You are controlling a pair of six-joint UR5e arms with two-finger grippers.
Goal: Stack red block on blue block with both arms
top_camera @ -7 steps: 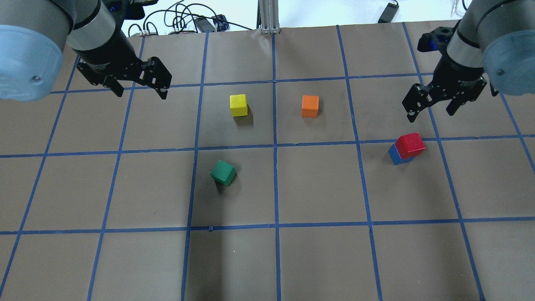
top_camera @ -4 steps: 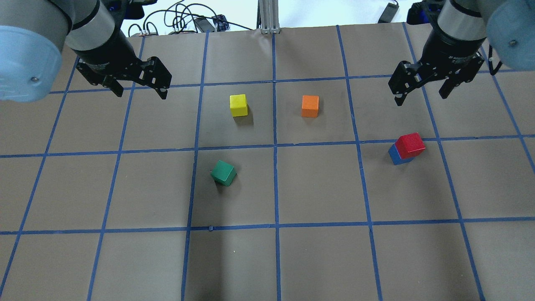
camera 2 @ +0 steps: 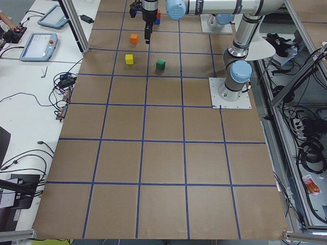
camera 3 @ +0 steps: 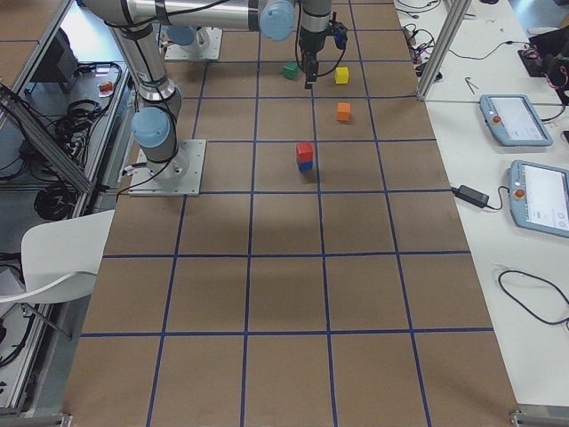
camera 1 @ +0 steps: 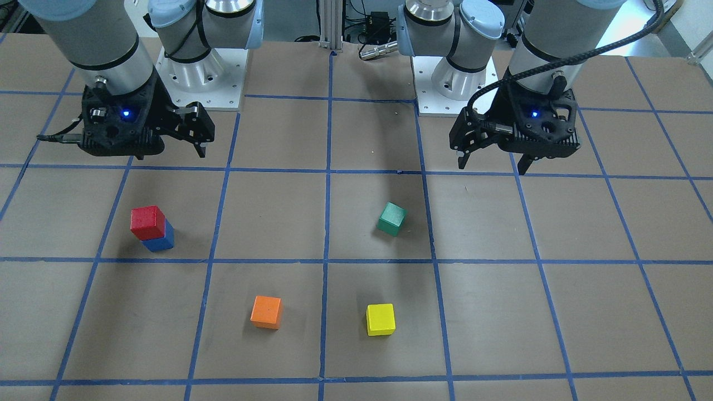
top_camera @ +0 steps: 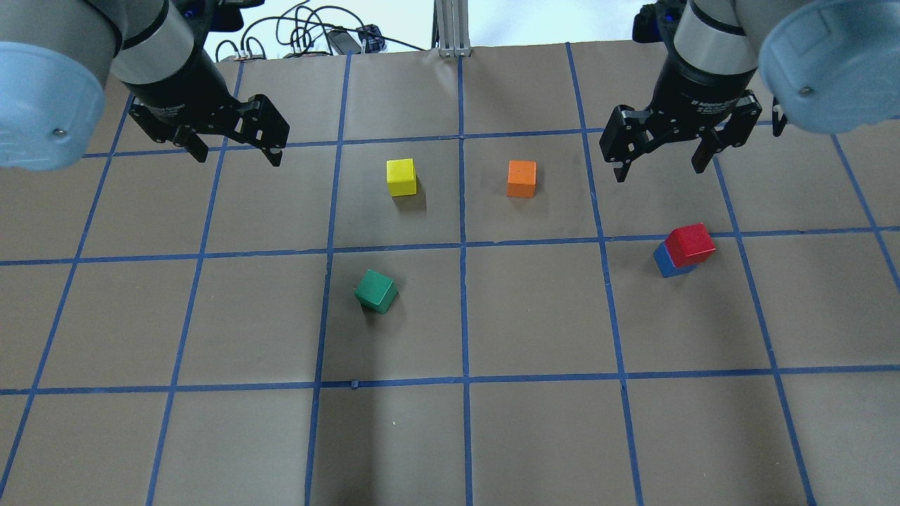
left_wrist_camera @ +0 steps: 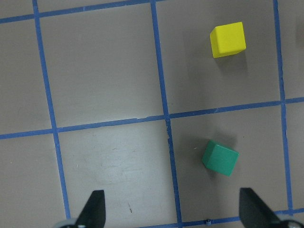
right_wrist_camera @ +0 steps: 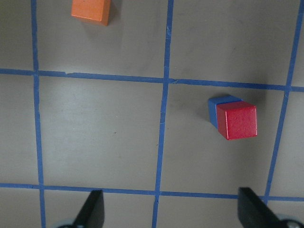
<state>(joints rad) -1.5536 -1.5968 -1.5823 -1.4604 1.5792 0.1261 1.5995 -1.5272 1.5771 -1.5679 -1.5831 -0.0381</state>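
Observation:
The red block (top_camera: 690,244) sits on top of the blue block (top_camera: 661,260), turned slightly against it, on the right half of the table. The stack also shows in the front view, red block (camera 1: 147,221) over blue block (camera 1: 161,242), and in the right wrist view, red block (right_wrist_camera: 236,121) over blue block (right_wrist_camera: 216,107). My right gripper (top_camera: 659,171) is open and empty, raised beyond the stack and slightly to its left, clear of it. My left gripper (top_camera: 238,158) is open and empty over the far left of the table.
A green cube (top_camera: 375,290) lies tilted left of centre. A yellow cube (top_camera: 401,176) and an orange cube (top_camera: 521,178) stand side by side further back. Cables (top_camera: 309,35) and a metal post (top_camera: 452,28) lie past the table's far edge.
My right gripper has moved leftward and further back across the table, away from the stack, still open. The stack, the left arm and the other cubes have not moved.

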